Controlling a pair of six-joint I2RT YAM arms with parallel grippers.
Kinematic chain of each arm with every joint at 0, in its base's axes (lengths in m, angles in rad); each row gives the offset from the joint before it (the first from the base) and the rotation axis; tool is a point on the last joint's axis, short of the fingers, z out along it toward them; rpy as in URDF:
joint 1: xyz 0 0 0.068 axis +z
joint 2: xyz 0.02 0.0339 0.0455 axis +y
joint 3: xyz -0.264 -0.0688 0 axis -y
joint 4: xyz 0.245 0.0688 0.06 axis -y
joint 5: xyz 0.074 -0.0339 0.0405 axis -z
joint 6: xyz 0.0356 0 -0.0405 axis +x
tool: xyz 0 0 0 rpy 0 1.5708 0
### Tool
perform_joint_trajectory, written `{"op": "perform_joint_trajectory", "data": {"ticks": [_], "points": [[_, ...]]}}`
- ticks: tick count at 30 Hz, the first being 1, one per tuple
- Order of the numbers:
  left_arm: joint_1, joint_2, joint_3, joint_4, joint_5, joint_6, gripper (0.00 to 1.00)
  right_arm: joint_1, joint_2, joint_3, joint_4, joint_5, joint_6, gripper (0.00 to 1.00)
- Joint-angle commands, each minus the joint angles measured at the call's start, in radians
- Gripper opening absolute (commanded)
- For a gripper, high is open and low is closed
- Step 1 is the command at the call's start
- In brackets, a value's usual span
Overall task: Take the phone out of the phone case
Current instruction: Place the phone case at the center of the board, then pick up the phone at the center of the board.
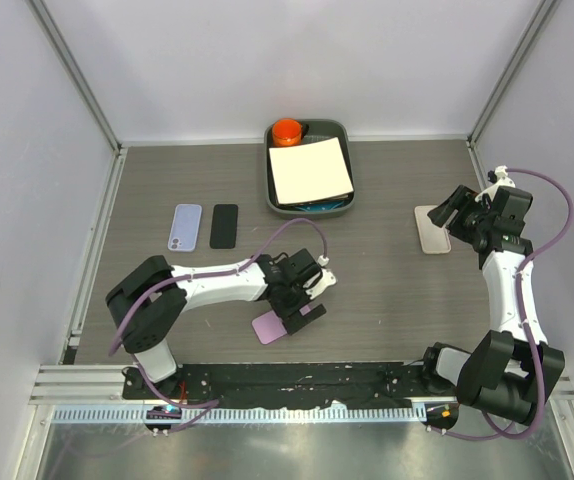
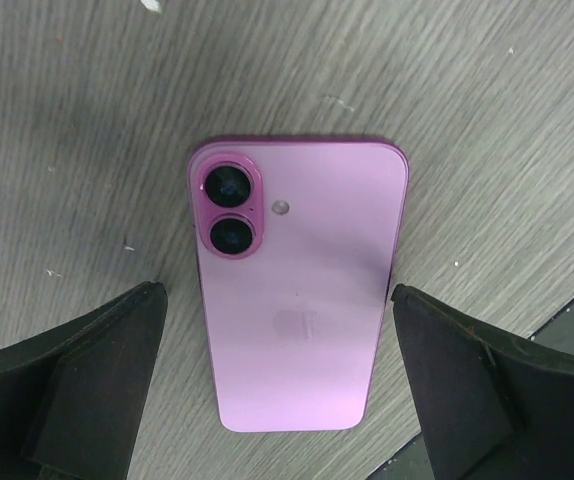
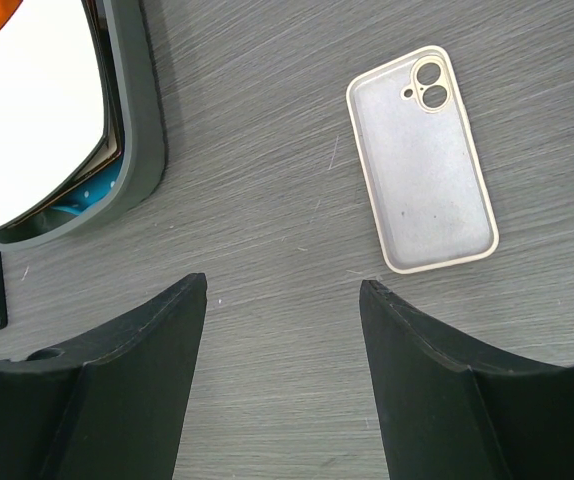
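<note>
A pink phone [image 1: 275,326] lies bare and face down on the table near the front edge. In the left wrist view the phone [image 2: 297,290] shows its two camera lenses at the top. My left gripper [image 1: 305,288] [image 2: 277,290] hovers over it, open wide, one finger on each long side and neither touching it. The beige phone case [image 1: 432,229] lies empty and hollow side up at the right of the table. My right gripper [image 1: 459,208] [image 3: 282,282] stands open above bare table, with the case [image 3: 422,160] ahead and to the right of its fingers.
A grey tray [image 1: 270,175] [image 3: 142,110] at the back centre holds a white sheet and an orange object [image 1: 287,131]. A lavender phone [image 1: 185,227] and a black phone [image 1: 224,226] lie side by side at the left. Frame walls enclose the table.
</note>
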Motion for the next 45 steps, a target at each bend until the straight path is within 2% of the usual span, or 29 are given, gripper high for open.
{"op": "perform_joint_trajectory", "data": {"ticks": [1, 8, 19, 29, 32, 33, 34, 36, 38, 40, 42, 45], "points": [[-0.003, -0.046, -0.011, -0.030, 0.034, 0.047, 1.00, -0.007, -0.026, 0.028, 0.042, -0.010, -0.004, 0.68], [0.004, -0.118, -0.080, 0.015, 0.055, 0.107, 1.00, -0.008, -0.018, 0.031, 0.042, -0.018, -0.001, 0.68], [0.004, -0.011, -0.037, -0.040, 0.048, 0.102, 1.00, -0.013, -0.041, 0.030, 0.036, -0.019, 0.004, 0.68], [-0.011, 0.024, -0.022, -0.057, 0.052, 0.094, 0.98, -0.017, -0.050, 0.031, 0.036, -0.021, 0.001, 0.68], [-0.032, 0.036, -0.023, -0.057, 0.019, 0.093, 0.87, -0.019, -0.056, 0.031, 0.036, -0.021, 0.001, 0.68], [-0.051, 0.040, -0.026, -0.056, 0.008, 0.096, 0.77, -0.019, -0.055, 0.031, 0.036, -0.019, 0.001, 0.68], [-0.062, 0.046, -0.029, -0.056, -0.029, 0.096, 0.59, -0.019, -0.058, 0.030, 0.036, -0.019, 0.001, 0.68], [-0.089, 0.059, -0.035, -0.053, -0.037, 0.101, 0.51, -0.019, -0.061, 0.031, 0.036, -0.018, -0.001, 0.68], [-0.108, 0.063, -0.040, -0.053, -0.070, 0.105, 0.59, -0.020, -0.064, 0.031, 0.036, -0.016, -0.001, 0.68], [-0.135, 0.067, -0.045, -0.053, -0.081, 0.111, 0.77, -0.022, -0.065, 0.031, 0.034, -0.016, -0.002, 0.68], [-0.146, 0.073, -0.043, -0.054, -0.095, 0.114, 0.82, -0.022, -0.067, 0.031, 0.034, -0.018, -0.001, 0.68], [-0.146, 0.098, -0.034, -0.062, -0.095, 0.119, 0.82, -0.024, -0.065, 0.033, 0.036, -0.018, -0.002, 0.68]]}}
